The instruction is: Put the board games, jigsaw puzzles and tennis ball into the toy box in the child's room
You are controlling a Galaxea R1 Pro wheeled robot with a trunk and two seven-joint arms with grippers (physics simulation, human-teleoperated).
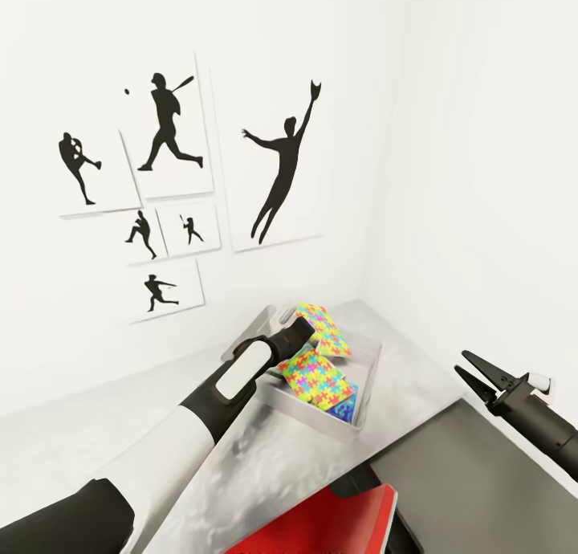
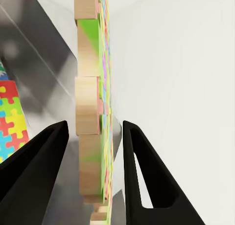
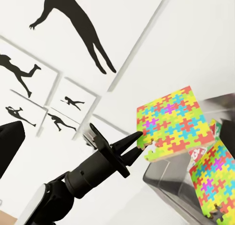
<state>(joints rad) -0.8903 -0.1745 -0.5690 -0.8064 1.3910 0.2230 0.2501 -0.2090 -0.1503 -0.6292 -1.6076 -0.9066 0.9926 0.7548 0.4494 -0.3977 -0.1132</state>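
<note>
Over the toy box (image 1: 365, 361), at the far corner of the table (image 1: 265, 466), the left gripper (image 1: 309, 335) holds one jigsaw puzzle (image 1: 327, 329) by its edge, tilted above the tub. From the left wrist camera the puzzle's edge (image 2: 90, 112) runs between the two fingers (image 2: 36, 161), which sit apart on either side of it; whether the pads actually press on it is hard to say from there, though the right wrist camera shows the fingertips pinching the puzzle's corner (image 3: 169, 124). The second jigsaw puzzle (image 1: 317, 377) already lies inside the toy box, and a blue board game (image 1: 347, 409) peeks out beneath it. In the right wrist camera a scrap of red-and-white print (image 3: 198, 152) shows behind the puzzles, probably the Monopoly box. So, by my judgement, the task is well along: at least two toys are in, and the held puzzle only needs lowering and letting go. The right gripper (image 1: 475, 375) hangs empty over the table's right side, fingers slightly spread. The tennis ball and the third board game cannot be accounted for, since the puzzles and the arm cover much of the tub's inside. A red object (image 1: 337, 526) is cut off at the head camera's lower edge
</note>
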